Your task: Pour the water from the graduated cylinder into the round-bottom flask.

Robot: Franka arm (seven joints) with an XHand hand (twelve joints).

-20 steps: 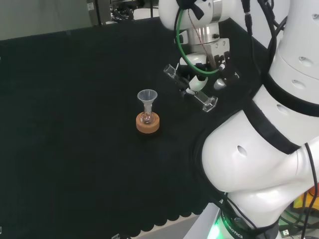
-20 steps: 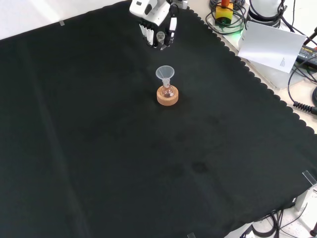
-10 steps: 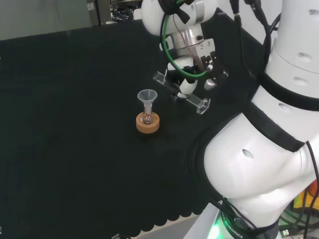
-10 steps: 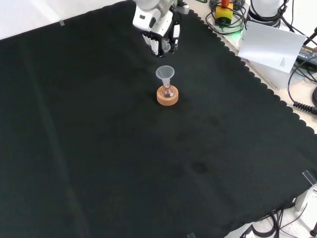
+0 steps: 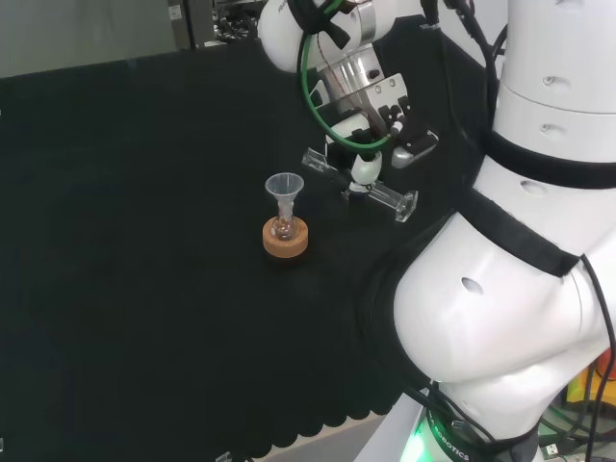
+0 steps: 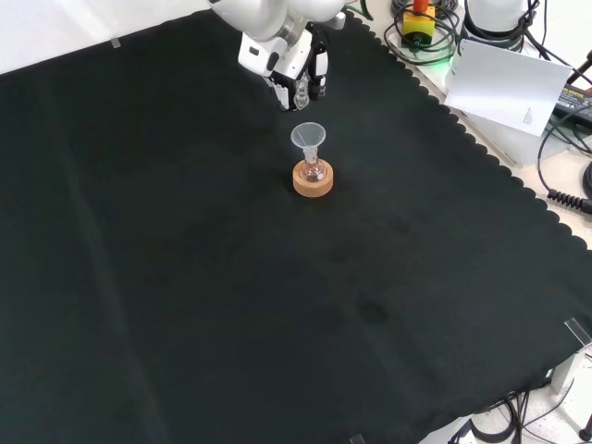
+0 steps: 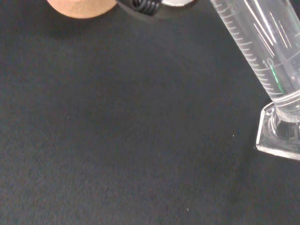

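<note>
In the head view my hand (image 5: 363, 166) is shut on the clear graduated cylinder (image 5: 383, 196), which lies tipped close to level above the cloth. Its mouth points left at the funnel, its square foot right. A small round-bottom flask (image 5: 282, 229) stands on a cork ring (image 5: 286, 241) with a clear funnel (image 5: 284, 187) in its neck, just left of the cylinder's mouth. In the front view the hand (image 6: 283, 61) hangs just beyond the funnel (image 6: 309, 137), with the cylinder (image 6: 301, 92) end-on between its fingers. The wrist view shows the cylinder's scale (image 7: 262, 51) and the cork ring's edge (image 7: 82, 7).
The arm's white links (image 5: 520, 250) stand at the right of the head view. In the front view a white box (image 6: 504, 79), cables and a yellow device (image 6: 418, 18) lie beyond the cloth's scalloped right edge (image 6: 481, 153). Black cloth spreads wide around the cork ring (image 6: 313, 180).
The hand has turned the cylinder in the head view, its mouth slightly nearer the funnel, and tipped it closer to level. Flask, funnel and ring have not moved.
</note>
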